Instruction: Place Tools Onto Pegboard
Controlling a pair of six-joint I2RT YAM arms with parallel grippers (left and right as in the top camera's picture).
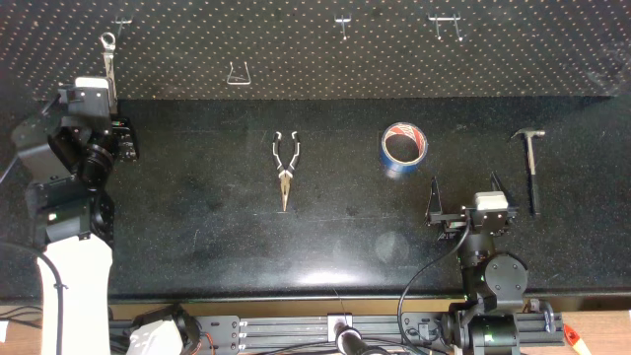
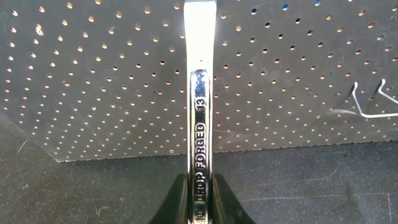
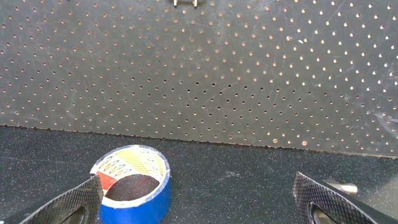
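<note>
My left gripper (image 2: pixel 200 198) is shut on a chrome wrench (image 2: pixel 200 112), held upright against the black pegboard (image 2: pixel 93 81). From above, the wrench (image 1: pixel 108 61) stands at the board's far left, under a hook (image 1: pixel 122 21). Needle-nose pliers (image 1: pixel 286 168) lie at the table's middle. A blue tape roll (image 1: pixel 402 148) sits right of them, and a hammer (image 1: pixel 531 168) lies at the far right. My right gripper (image 1: pixel 467 202) rests open near the front, with the tape roll (image 3: pixel 132 182) just ahead of one finger (image 3: pixel 71 202).
Wire hooks hang on the pegboard: a triangular one (image 1: pixel 238 75) left of centre, one at the top middle (image 1: pixel 342 24) and a double one (image 1: pixel 446 24) further right. A wire hook (image 2: pixel 370 102) shows beside the wrench. The black table (image 1: pixel 197 217) has free room in front.
</note>
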